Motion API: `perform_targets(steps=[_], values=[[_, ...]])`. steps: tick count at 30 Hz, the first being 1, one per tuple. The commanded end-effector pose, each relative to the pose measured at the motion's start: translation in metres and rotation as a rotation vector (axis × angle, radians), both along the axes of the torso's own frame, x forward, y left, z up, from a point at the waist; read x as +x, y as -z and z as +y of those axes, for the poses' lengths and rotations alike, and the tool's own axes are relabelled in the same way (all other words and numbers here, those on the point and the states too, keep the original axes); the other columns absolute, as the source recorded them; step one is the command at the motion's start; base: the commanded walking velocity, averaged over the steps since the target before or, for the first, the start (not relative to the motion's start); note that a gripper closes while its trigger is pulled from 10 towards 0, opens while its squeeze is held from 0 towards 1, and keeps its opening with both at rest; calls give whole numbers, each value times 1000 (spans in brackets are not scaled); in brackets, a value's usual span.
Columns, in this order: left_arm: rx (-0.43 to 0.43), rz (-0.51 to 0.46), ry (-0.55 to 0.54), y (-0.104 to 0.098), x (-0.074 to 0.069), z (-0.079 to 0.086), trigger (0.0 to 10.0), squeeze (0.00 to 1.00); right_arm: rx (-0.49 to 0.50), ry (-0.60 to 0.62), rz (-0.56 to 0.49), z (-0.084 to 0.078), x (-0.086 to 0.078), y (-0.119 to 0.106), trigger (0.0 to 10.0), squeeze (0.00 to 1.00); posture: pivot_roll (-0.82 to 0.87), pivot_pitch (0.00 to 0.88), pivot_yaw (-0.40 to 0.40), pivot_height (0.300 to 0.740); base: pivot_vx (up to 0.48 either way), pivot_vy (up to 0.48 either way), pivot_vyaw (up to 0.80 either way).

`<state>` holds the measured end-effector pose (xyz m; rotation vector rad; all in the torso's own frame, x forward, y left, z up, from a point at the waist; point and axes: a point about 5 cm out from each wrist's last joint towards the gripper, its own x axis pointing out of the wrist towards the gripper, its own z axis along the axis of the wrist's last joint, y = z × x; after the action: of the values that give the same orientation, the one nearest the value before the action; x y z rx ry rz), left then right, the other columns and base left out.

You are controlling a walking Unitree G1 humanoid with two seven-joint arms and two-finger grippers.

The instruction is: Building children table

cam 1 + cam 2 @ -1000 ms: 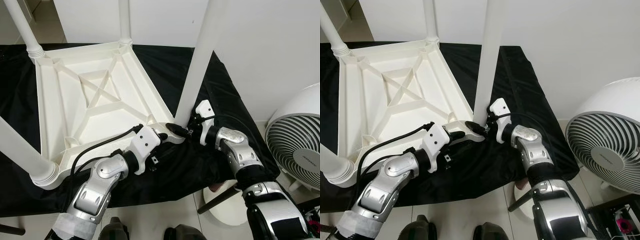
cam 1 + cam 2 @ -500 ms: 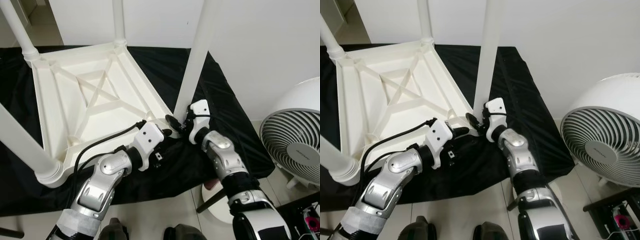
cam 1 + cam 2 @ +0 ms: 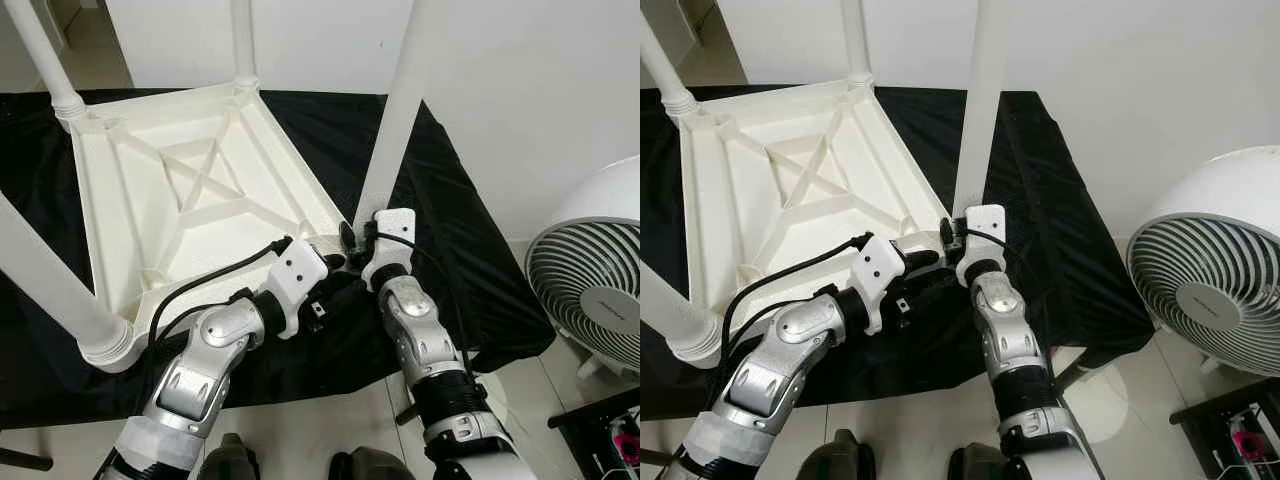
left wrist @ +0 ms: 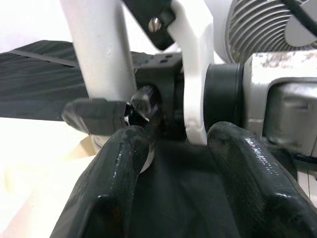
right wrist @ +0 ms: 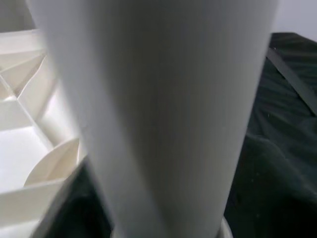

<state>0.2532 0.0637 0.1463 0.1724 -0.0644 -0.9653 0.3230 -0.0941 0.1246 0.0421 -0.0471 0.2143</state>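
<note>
The white children table [image 3: 300, 195] lies upside down on a black cloth [image 3: 455, 250], with its ribbed underside facing up. A white leg stands at each corner. My right gripper [image 3: 352, 238] is at the base of the near right leg [image 3: 395, 120]. Its black fingers [image 4: 94, 113] straddle that leg, shut on it. In the right wrist view the leg [image 5: 158, 109] is very close, with a dark finger [image 5: 69, 208] on each side of it. My left gripper [image 3: 335, 264] hovers open just beside the same corner. Its two fingers [image 4: 116, 183] are spread over the cloth, pointing at the right wrist.
A white floor fan [image 3: 590, 290] stands on the tiled floor to the right. A white wall runs behind the table. The near left leg [image 3: 50, 290] rises by my left arm. The cloth's front edge hangs just ahead of my feet.
My right forearm has swung in from the right and now reaches up at the leg from the near side, its gripper still at the leg's base. The left gripper has hardly moved.
</note>
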Motion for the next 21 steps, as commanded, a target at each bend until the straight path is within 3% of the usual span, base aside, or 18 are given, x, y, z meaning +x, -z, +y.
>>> perform_targets(steps=[1, 8, 10, 11, 15, 21], values=[[4, 2, -85, 3, 3, 4, 10000, 0, 6, 11, -18, -5, 0, -3, 10000, 1000, 23, 35, -46, 740, 0, 0, 0], [15, -3, -142, 4, 5, 10, 10000, 0, 6, 26, -76, -14, -8, -8, 10000, 1000, 28, 34, -57, 740, 0, 0, 0], [16, -3, -165, 5, 6, 12, 10000, 0, -10, -6, -96, -18, -17, -7, 10000, 1000, 27, 32, -60, 740, 0, 0, 0], [23, -4, -182, 6, 7, 14, 10000, 0, 3, -27, -110, -22, -25, -7, 10000, 0, 25, 32, -60, 740, 0, 0, 0], [61, 13, -224, 14, 10, 20, 10000, 0, 38, -68, -161, -32, -41, -10, 10000, 0, 11, 33, -54, 740, 0, 0, 0], [86, 35, -235, 20, 11, 22, 10000, 0, 57, -55, -182, -41, -51, -11, 10000, 0, -1, 36, -49, 740, 0, 0, 0]])
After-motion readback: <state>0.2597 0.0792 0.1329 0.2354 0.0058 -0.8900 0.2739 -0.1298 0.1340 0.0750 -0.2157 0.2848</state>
